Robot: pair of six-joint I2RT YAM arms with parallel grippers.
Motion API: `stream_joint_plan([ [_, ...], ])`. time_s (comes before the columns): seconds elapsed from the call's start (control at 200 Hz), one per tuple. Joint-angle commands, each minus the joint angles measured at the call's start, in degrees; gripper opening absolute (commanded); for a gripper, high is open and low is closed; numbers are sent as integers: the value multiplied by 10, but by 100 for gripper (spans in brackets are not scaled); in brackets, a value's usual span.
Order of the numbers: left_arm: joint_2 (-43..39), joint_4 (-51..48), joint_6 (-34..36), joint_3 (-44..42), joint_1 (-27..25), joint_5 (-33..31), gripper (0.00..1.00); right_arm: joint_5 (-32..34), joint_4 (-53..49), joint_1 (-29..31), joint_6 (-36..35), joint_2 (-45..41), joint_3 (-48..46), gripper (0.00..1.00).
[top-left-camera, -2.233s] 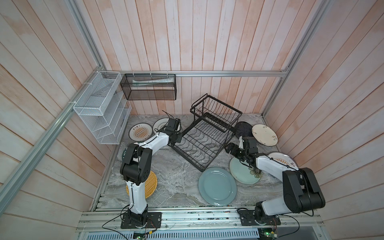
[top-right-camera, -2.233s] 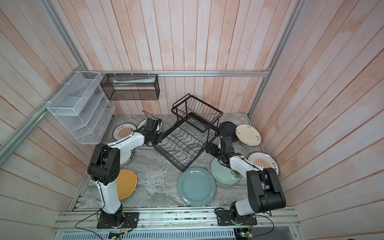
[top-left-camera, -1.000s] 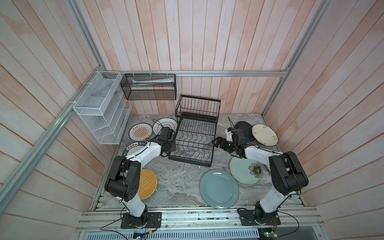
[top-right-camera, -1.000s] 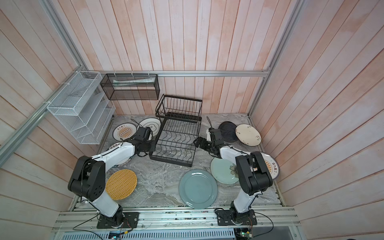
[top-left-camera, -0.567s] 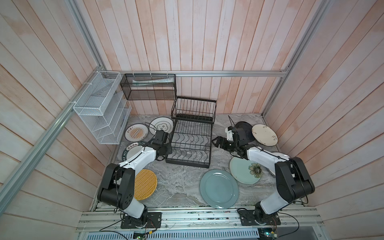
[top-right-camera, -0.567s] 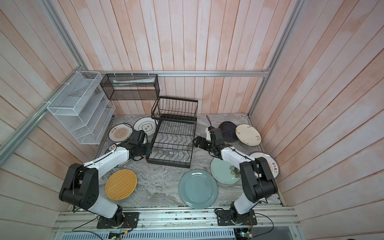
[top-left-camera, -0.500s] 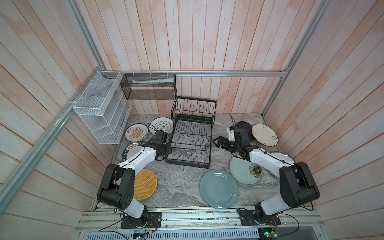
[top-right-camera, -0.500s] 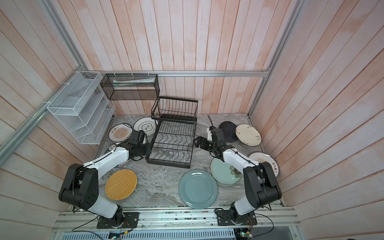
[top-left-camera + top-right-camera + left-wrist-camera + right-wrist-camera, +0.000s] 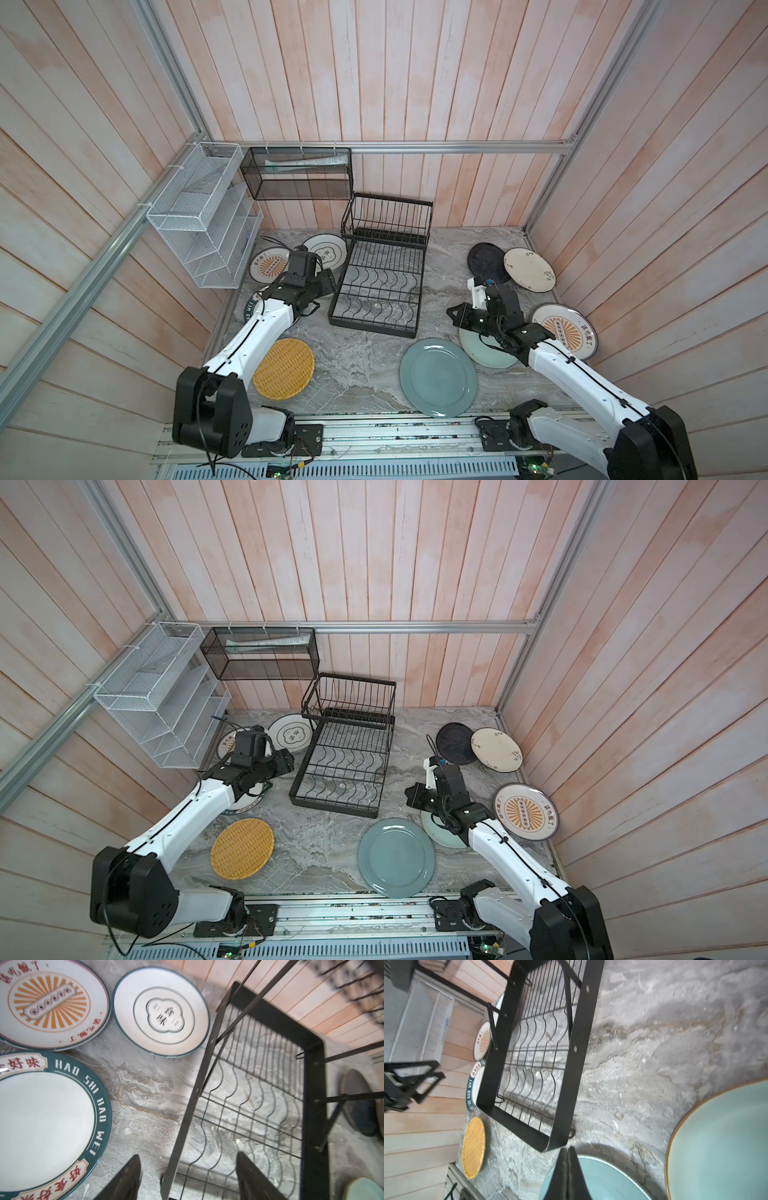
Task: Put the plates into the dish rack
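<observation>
- The dish rack [image 9: 372, 327] stands mid-table on the grey marbled table [image 9: 357, 365]. Its raised railed tier faces the far edge and its flat tier of wavy slots faces the front.
- All the plates in view are on the table, around the rack and outside it.
- The left gripper [image 9: 187, 1156] is at the rack's left side with its fingers spread wide. In the left wrist view the rack's side rail runs up between them (I cannot tell whether either finger touches it).
- The right gripper [image 9: 568, 1150] has its fingers pressed together with nothing between them. In the right wrist view its tip is just beside the rack's front right corner and over the rim of the teal plate.
- The teal plate [image 9: 438, 376] lies near the front edge, just beside the pale green one.
- In the far right corner the cream plate [image 9: 530, 270] overlaps the rim of the black plate [image 9: 484, 259].
- The right sunburst plate [image 9: 563, 330] lies by the right edge.
- Toward the far left corner, the left sunburst plate [image 9: 268, 266] and the white lettered plate [image 9: 332, 249] lie side by side.
- The green-banded plate [image 9: 45, 1126] is by the left edge, mostly hidden under the left arm in both top views.
- The yellow ribbed plate [image 9: 283, 369] lies toward the front left corner.
</observation>
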Motion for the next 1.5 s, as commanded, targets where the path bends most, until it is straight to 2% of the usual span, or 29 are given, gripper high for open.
stream_joint_plan([
  [0.0, -57, -13, 3, 3, 0, 49, 85, 32, -53, 40, 38, 3, -28, 0],
  [0.1, -112, -9, 12, -16, 1, 91, 100, 38, -47, 71, 58, 10, -52, 0],
  [0.32, -196, -27, 23, -56, 0, 137, 100, 63, -32, 117, 98, 21, -84, 0],
  [0.59, -216, -38, 41, -91, 1, 143, 100, 97, -43, 130, 103, 94, -72, 0],
  [0.8, -230, -37, 44, -99, 0, 140, 100, 147, -55, 131, 112, 135, -68, 0],
  [0.95, -244, -36, 42, -106, 1, 135, 100, 205, -80, 125, 122, 182, -44, 0],
  [1.25, -265, -50, 36, -111, 0, 144, 100, 200, -44, 54, 96, 234, -34, 0],
  [1.4, -275, -44, 20, -120, 0, 180, 100, 197, -29, 23, 67, 243, -12, 0],
  [1.495, -275, -24, 0, -134, 0, 239, 100, 175, -27, 18, 48, 257, 13, 0],
])
